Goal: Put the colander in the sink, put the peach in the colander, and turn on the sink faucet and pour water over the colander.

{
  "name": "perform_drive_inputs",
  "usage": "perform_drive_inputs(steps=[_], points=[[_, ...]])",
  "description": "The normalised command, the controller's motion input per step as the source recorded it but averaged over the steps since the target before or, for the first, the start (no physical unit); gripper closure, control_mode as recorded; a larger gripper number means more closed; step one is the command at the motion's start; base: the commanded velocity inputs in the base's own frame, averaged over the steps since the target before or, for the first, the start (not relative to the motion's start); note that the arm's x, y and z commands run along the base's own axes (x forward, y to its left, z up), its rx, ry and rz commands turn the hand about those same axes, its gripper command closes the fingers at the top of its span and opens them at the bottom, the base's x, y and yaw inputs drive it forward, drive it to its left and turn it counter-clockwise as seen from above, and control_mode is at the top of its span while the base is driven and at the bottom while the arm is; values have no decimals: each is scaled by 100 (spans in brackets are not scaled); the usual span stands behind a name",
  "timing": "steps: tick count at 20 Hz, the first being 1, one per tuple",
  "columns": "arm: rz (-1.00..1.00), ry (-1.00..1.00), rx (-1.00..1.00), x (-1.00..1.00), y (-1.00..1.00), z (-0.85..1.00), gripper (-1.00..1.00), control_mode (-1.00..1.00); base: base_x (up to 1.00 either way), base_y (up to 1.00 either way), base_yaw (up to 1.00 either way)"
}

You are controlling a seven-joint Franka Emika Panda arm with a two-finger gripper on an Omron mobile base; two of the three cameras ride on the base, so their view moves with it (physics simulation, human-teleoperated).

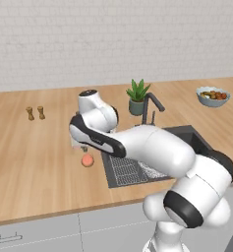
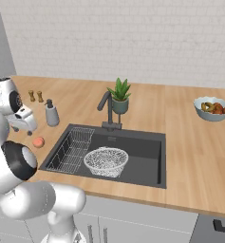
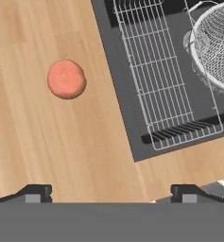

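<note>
One light wooden desk [image 2: 190, 156] runs along a white brick wall [image 2: 133, 38]. Set into it, one dark grey rectangular sink [image 2: 142, 163]. Inside the sink: one white-silver round mesh colander [image 2: 106, 161], upright on the basin floor near the middle, and one rectangular wire rack [image 2: 72, 148] along the left side, just beside the colander.

One small round orange-pink peach [image 3: 66, 79] lies on the bare desk left of the sink, apart from the sink's edge and outside the colander. In the left base view the peach [image 1: 87, 160] sits just below the arm's wrist.

One white two-finger gripper [image 3: 111, 191] hangs over the desk near the sink's front left corner. Its two dark fingertips [image 3: 35, 192] stand spread wide with nothing between them; the peach is ahead of the gripper, not touched.

One tall slim dark grey faucet [image 2: 106, 108] stands behind the sink, spout angled over the basin; no stream shows from it.

Other items on the desk, counted: one grey soap dispenser bottle with black pump [image 2: 51, 114] left of the sink; two small brown wooden shakers [image 1: 35, 113] side by side farther left; one green spiky plant in a grey-green pot [image 2: 120, 97] just behind the faucet; one grey-blue bowl of brown and orange food [image 2: 213, 108] well to the right.
</note>
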Motion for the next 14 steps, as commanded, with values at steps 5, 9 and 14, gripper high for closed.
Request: perform_drive_inputs(steps=[5,9,14], points=[[0,-25,2,0,0,-8,-100,-100,0,0,0],[0,-8,15,20,-1,-7,-100,-100,0,0,0],[0,1,19,34,0,-3,-100,-100,0,0,0]])
